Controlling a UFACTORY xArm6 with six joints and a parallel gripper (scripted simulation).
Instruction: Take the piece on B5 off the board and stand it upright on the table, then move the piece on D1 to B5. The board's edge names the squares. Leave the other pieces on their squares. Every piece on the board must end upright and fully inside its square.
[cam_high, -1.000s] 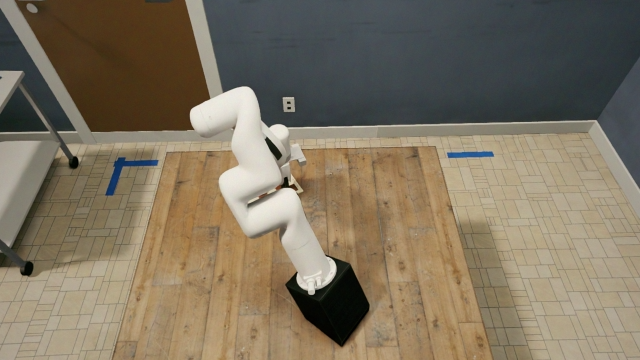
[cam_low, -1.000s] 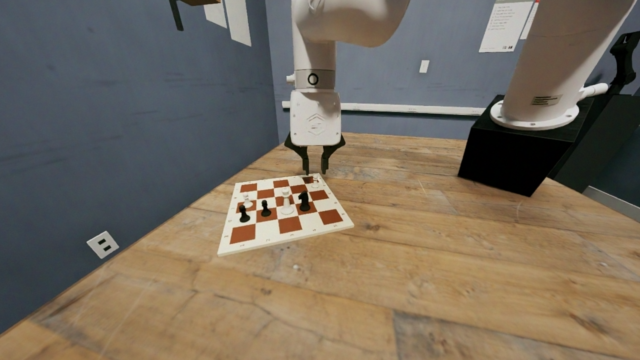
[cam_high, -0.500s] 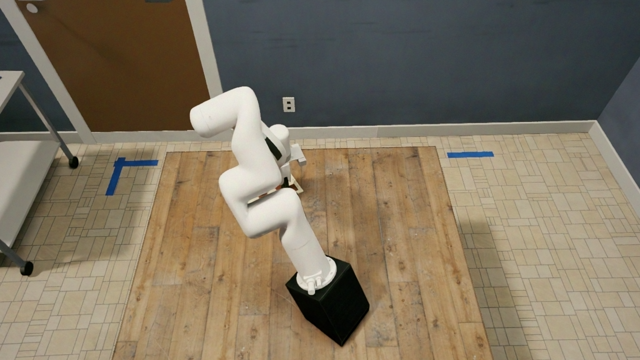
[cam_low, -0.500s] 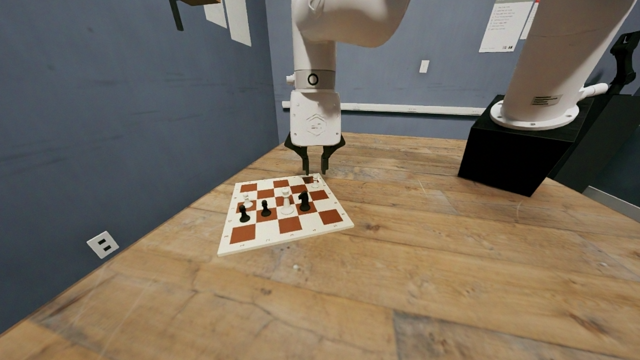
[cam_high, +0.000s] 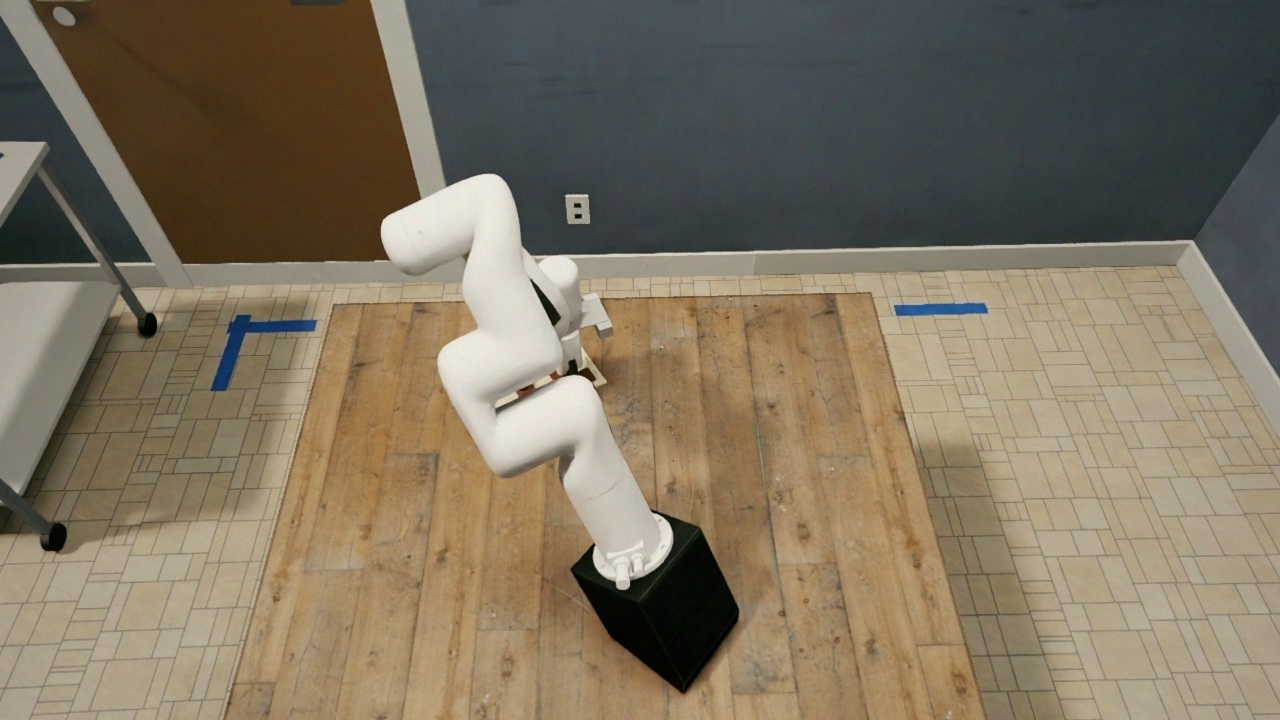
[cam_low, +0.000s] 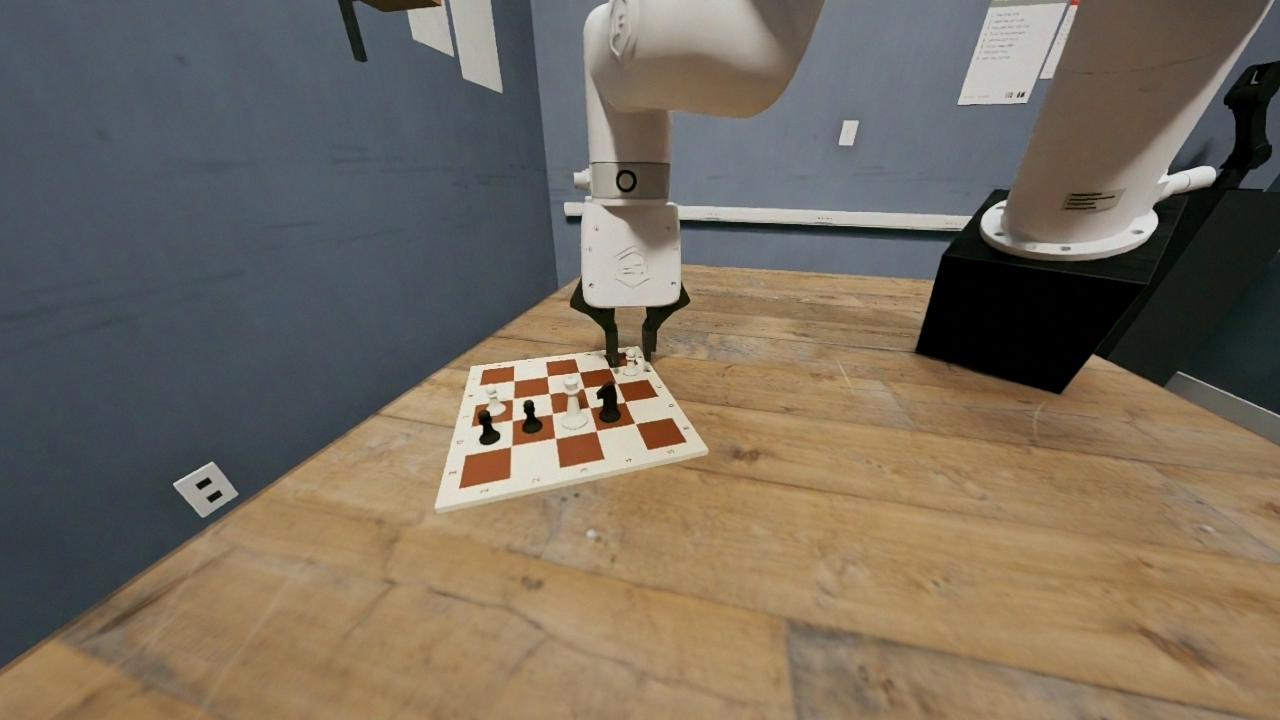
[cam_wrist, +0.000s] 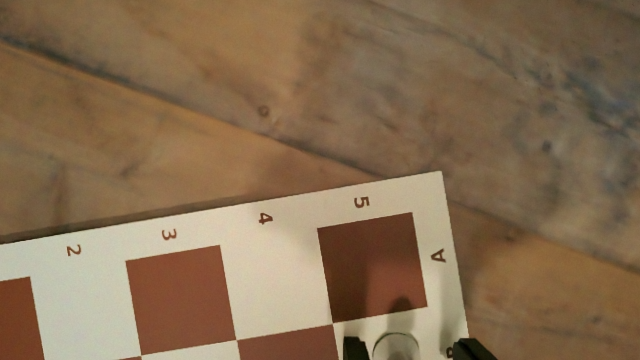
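The small chessboard (cam_low: 559, 420) lies on the wooden table. A white pawn (cam_low: 631, 360) stands upright on B5, near the board's far right corner; the wrist view shows its top (cam_wrist: 395, 346). My gripper (cam_low: 629, 353) is low over that square. It is open, with one finger on each side of the pawn (cam_wrist: 407, 348) and a small gap on both sides. A black pawn (cam_low: 486, 428) stands in the left column, on what looks like D1. In the top view the arm hides most of the board (cam_high: 586, 371).
A white pawn (cam_low: 493, 399), a second black pawn (cam_low: 530, 417), a tall white piece (cam_low: 572, 402) and a black knight (cam_low: 608, 402) stand upright on other squares. The arm's black base (cam_low: 1029, 286) is at the right.
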